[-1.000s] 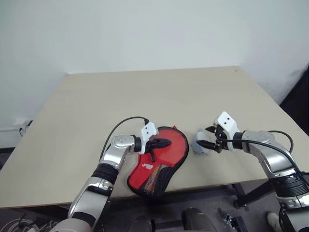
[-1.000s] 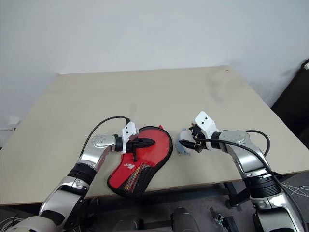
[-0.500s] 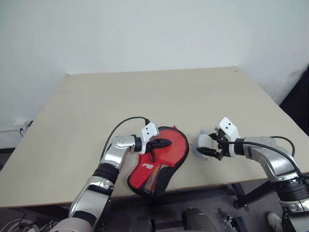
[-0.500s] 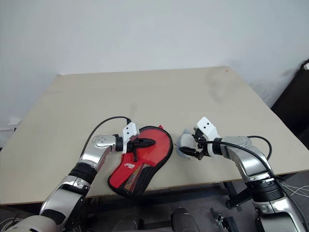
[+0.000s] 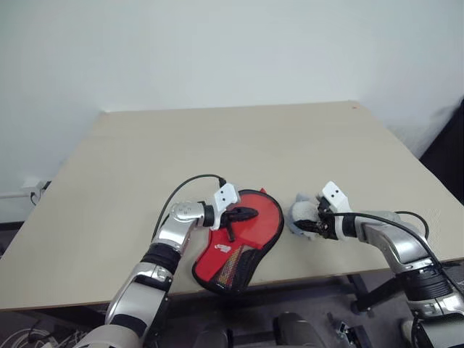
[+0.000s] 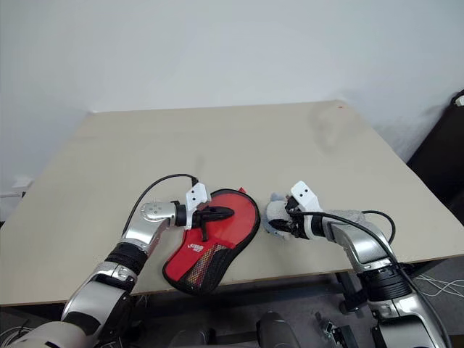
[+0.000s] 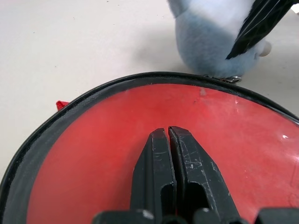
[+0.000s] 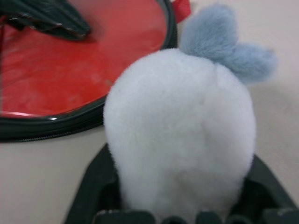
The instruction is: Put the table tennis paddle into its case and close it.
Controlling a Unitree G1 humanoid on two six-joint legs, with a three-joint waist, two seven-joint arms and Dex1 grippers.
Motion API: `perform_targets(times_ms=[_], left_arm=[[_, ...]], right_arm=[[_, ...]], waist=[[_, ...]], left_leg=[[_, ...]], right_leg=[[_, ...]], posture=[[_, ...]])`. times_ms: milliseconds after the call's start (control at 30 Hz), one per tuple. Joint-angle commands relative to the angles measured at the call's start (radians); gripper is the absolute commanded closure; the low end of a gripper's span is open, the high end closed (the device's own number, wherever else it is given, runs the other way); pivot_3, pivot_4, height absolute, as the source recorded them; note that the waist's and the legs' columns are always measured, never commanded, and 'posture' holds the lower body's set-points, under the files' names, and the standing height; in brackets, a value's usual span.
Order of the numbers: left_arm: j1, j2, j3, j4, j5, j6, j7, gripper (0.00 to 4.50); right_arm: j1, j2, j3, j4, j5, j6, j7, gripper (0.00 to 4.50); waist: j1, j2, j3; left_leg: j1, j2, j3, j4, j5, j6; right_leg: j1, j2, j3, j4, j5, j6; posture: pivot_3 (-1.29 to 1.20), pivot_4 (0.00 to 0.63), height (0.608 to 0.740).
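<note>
Nearest to us, at the front edge of the table point(image 5: 239, 138), lies the case point(image 5: 239, 243), its narrow black-mesh end toward us and its round red end away. Its long axis runs from near-left up to far-right, so the rounded head points away from us and a little to our right. We cannot tell whether the table tennis paddle is inside it; no bare paddle shows on the tabletop, and the black zip trim around the round end looks shut from the left wrist view.

Our left gripper point(image 5: 250, 213) rests on the red face of the case with its two black fingers pressed together, holding nothing, pinning the pouch flat. It has not shifted over the last second.

The change is on the other side. A second ago our right gripper point(image 5: 310, 227) stood spread wide just short of the fluffy ball point(image 5: 302, 215); now its fingers have come in around the ball, and the right wrist view shows the white fur bulging between them, with the pale blue tuft on the far side. The hand has also dropped slightly toward the tabletop.

The ball sits just beside the round end of the case, seemingly touching the zip edge. We judge it is fastened to the zip pull, so this grip is likely the start of drawing the zip.
</note>
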Motion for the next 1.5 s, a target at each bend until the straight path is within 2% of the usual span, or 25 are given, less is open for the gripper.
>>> perform_targets(times_ms=[33,133,333,700,1233,1500], left_arm=[[-0.009,-0.008,-0.010,0.021,0.023,-0.002,0.012,4.50],[-0.012,-0.010,-0.010,0.030,0.029,-0.006,0.017,4.50],[-0.012,-0.015,-0.011,0.035,0.038,-0.009,0.023,4.50],[-0.004,-0.013,-0.015,0.030,0.042,-0.003,0.022,4.50],[0.027,0.001,-0.032,-0.021,0.038,0.033,-0.010,4.50],[0.047,0.009,-0.041,-0.057,0.041,0.060,-0.028,4.50]], right_arm=[[0.023,-0.050,-0.030,-0.104,0.040,-0.013,0.057,3.32],[0.055,-0.082,-0.027,-0.151,0.066,-0.026,0.103,3.62],[0.105,-0.125,-0.027,-0.219,0.115,-0.040,0.179,3.86],[0.208,-0.188,-0.007,-0.365,0.213,-0.025,0.293,3.89],[0.348,-0.170,0.055,-0.516,0.305,0.030,0.253,3.91],[0.363,-0.129,0.091,-0.550,0.334,0.054,0.211,3.91]], waist=[[0.000,0.000,0.000],[0.000,0.000,0.000],[0.001,0.000,0.000],[0.008,-0.001,0.000],[0.028,-0.003,-0.002],[0.029,-0.003,-0.002]], left_leg=[[0.000,0.000,0.000,0.000,0.000,0.000],[0.000,0.000,0.000,0.000,0.000,0.000],[0.000,0.000,0.000,0.000,0.000,0.000],[0.000,0.000,0.000,0.000,0.000,0.000],[0.000,0.001,0.001,-0.001,-0.003,0.000],[0.000,0.001,0.001,-0.001,-0.004,0.000]], right_leg=[[0.000,0.000,0.000,0.000,0.000,0.000],[0.000,0.000,0.000,0.000,0.000,0.000],[0.000,0.000,0.000,0.000,0.000,0.000],[0.000,0.000,0.000,0.000,-0.001,-0.001],[-0.001,0.000,0.000,0.000,-0.001,0.000],[-0.001,0.000,0.000,-0.001,-0.001,0.001]], posture=[[0.00,0.000,0.740],[0.00,0.000,0.740],[0.00,0.000,0.740],[0.00,0.000,0.740],[0.00,0.000,0.740],[0.00,0.000,0.740]])
